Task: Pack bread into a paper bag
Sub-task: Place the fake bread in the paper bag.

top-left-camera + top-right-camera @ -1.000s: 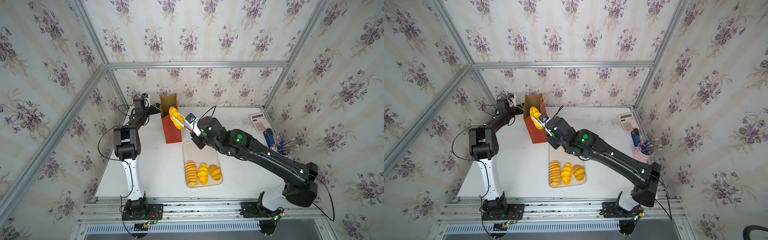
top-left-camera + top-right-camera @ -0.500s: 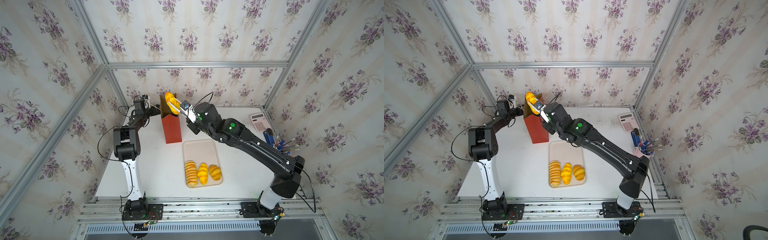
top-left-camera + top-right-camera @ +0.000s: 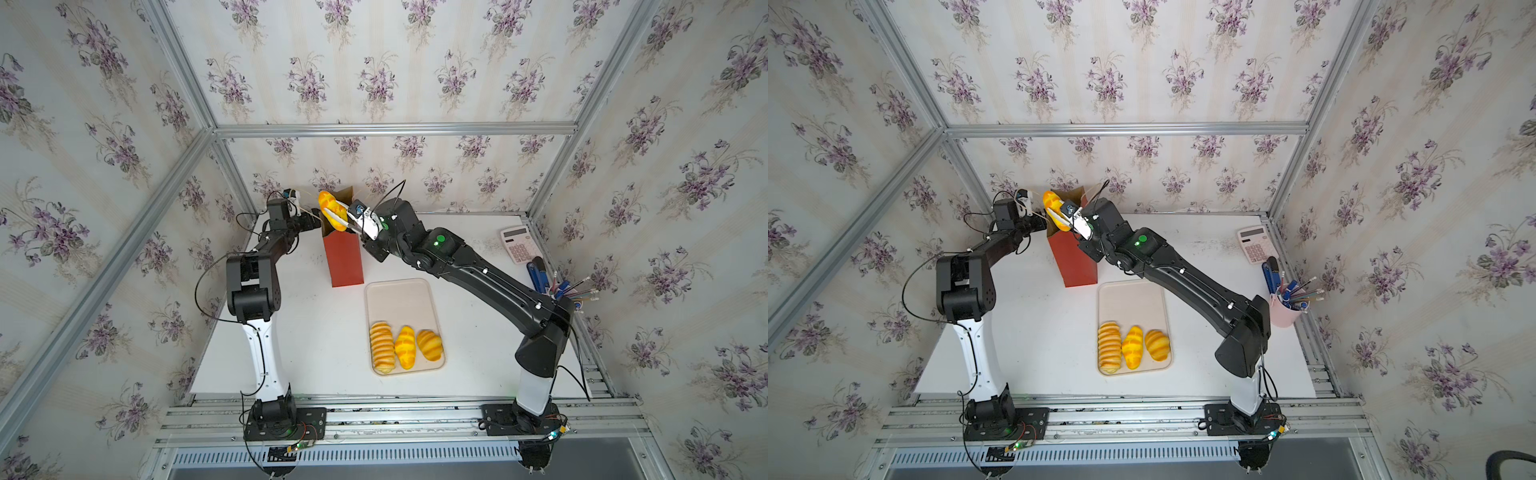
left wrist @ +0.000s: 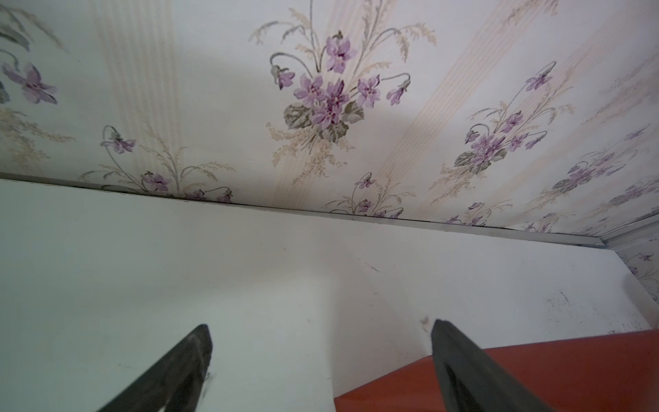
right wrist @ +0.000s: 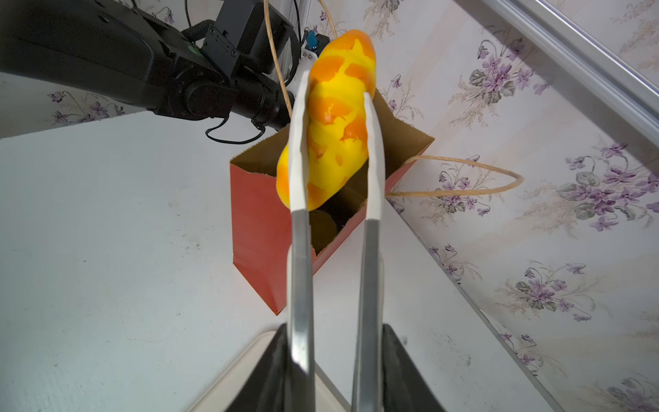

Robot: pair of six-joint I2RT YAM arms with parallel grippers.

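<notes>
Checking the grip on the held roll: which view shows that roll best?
The right wrist view: the roll is large and close, pinched in the right tool above the bag. Both top views show it small, partly hidden by the tool. The left wrist view misses it.

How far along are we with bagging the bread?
Done: something dark and round already lies inside the tall red paper bag. In hand: the right claw grips a glossy yellow-orange roll over the bag's mouth. Left: three yellow-orange rolls on the flat beige tray.
</notes>
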